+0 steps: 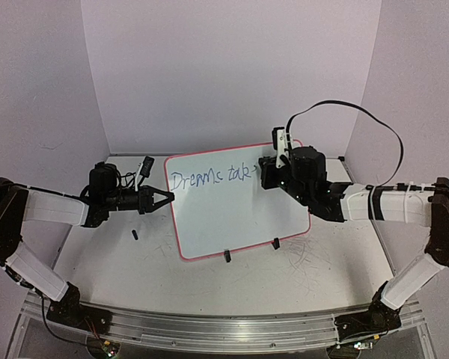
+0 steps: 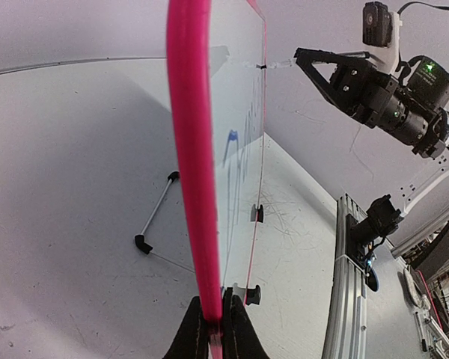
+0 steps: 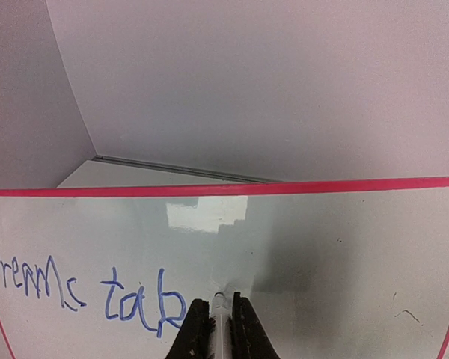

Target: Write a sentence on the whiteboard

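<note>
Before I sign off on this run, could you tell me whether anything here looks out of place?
Only a small black piece, perhaps a pen cap, lying loose on the table left of the whiteboard. Otherwise nothing stands out.

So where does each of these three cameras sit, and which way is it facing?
Top external: above and behind the robot, looking down on the whiteboard; left arm and right arm show.
Left wrist: on the left arm, sighting along the board's pink rim; left end effector pinches it.
Right wrist: on the right arm, facing the writing; right end effector grips a marker.
Shared: top and right wrist both show the writing.
</note>
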Robot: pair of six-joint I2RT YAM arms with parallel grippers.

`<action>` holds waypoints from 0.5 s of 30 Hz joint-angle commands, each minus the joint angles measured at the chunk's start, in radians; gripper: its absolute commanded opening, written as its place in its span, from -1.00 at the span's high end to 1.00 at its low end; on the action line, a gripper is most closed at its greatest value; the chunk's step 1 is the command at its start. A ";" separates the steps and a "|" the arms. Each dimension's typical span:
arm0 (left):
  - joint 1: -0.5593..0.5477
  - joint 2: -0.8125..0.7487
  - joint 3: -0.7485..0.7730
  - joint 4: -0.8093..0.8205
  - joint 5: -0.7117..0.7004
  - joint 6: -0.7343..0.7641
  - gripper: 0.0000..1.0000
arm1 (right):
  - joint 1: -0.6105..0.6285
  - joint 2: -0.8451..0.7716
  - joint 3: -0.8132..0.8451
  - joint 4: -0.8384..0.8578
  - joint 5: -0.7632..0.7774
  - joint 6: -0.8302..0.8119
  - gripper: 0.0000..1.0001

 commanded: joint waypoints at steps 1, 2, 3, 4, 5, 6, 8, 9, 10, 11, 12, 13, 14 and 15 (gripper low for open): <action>-0.003 -0.012 0.054 0.007 -0.024 0.066 1.00 | -0.003 0.018 0.040 0.039 -0.028 -0.004 1.00; -0.003 -0.011 0.055 0.007 -0.024 0.065 1.00 | -0.003 0.019 0.039 0.038 -0.031 -0.003 1.00; -0.003 -0.010 0.057 0.008 -0.023 0.066 1.00 | -0.003 0.020 0.039 0.037 -0.034 -0.002 1.00; -0.003 -0.009 0.057 0.008 -0.023 0.065 1.00 | -0.003 0.020 0.036 0.035 -0.038 0.000 1.00; -0.003 -0.010 0.057 0.008 -0.023 0.065 1.00 | -0.003 0.019 0.033 0.031 -0.041 0.003 1.00; -0.004 -0.011 0.057 0.008 -0.023 0.065 1.00 | -0.003 0.018 0.029 0.024 -0.047 0.007 1.00; -0.003 -0.013 0.056 0.008 -0.024 0.066 1.00 | -0.001 0.014 0.015 0.014 -0.058 0.018 1.00; -0.003 -0.013 0.056 0.008 -0.025 0.067 1.00 | -0.001 0.012 0.007 0.010 -0.060 0.024 1.00; -0.003 -0.013 0.055 0.008 -0.025 0.067 1.00 | -0.001 0.009 -0.002 0.009 -0.062 0.028 1.00; -0.003 -0.012 0.056 0.008 -0.024 0.067 1.00 | -0.001 0.007 -0.012 0.008 -0.063 0.034 1.00; -0.003 -0.011 0.056 0.008 -0.024 0.067 1.00 | -0.001 0.005 -0.021 0.006 -0.063 0.038 1.00; -0.003 -0.010 0.057 0.007 -0.023 0.067 1.00 | -0.001 0.002 -0.028 0.005 -0.062 0.042 1.00; -0.003 -0.010 0.057 0.006 -0.023 0.067 1.00 | -0.001 -0.001 -0.034 0.003 -0.062 0.045 1.00; -0.003 -0.010 0.057 0.006 -0.023 0.066 1.00 | -0.001 -0.005 -0.042 0.001 -0.059 0.047 1.00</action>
